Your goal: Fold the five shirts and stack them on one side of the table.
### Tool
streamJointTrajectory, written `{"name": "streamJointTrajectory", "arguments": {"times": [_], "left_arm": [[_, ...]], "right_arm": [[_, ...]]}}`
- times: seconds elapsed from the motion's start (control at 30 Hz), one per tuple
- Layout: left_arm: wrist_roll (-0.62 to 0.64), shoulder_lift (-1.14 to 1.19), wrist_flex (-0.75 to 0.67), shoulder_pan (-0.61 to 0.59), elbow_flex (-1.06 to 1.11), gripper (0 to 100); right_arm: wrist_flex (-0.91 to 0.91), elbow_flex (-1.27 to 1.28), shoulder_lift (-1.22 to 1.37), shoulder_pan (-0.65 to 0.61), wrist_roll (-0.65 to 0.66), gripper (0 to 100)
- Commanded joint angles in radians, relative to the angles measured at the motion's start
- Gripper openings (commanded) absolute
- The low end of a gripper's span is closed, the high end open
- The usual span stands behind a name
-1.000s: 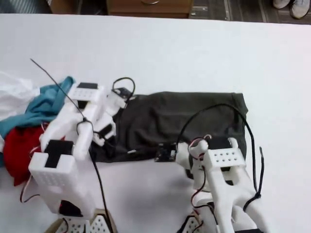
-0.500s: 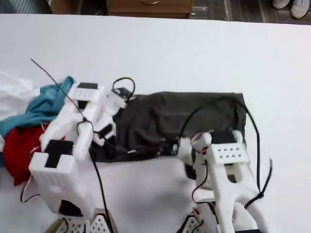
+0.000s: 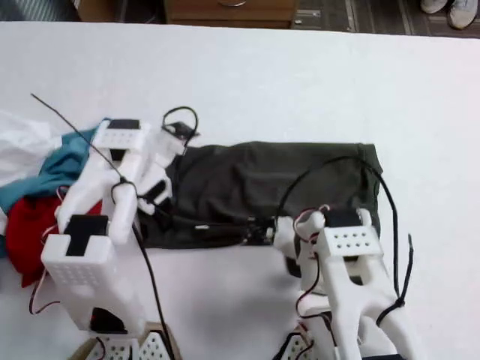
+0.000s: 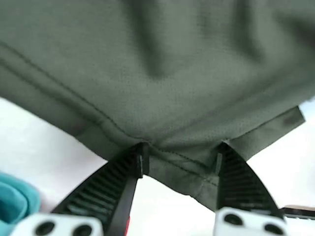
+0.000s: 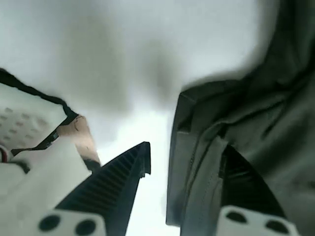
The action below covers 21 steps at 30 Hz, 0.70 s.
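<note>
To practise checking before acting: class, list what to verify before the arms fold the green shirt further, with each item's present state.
1. Left end effector open, astride the shirt hem: ok.
2. Right end effector open, shirt edge inside it: ok.
3. Shirt spread on the table: ok.
4. Pile apart from the shirt: cannot tell, an arm hides the gap.
5. Cable off the shirt: not ok, it arcs across it.

Bright, even light — the white table nearly glares, with soft shadow beside the dark shirt.
</note>
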Motion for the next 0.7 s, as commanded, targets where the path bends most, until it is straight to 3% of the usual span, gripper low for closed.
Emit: {"name": "streamJointTrajectory", "arguments": {"times": [0.0,0.5,0.67], "left_arm": [[0.0,-0.005,0.017,-0.008,-0.036,25],[-0.002,-0.011,0.075,-0.009,-0.038,25],[-0.002,-0.011,0.071,-0.008,-0.038,25]], "right_arm": [[-0.087,0.044,-0.016,0.01,-0.009,23.7],[-0.334,0.169,-0.016,0.068,-0.011,23.7],[-0.335,0.169,-0.016,0.082,-0.011,23.6]]}}
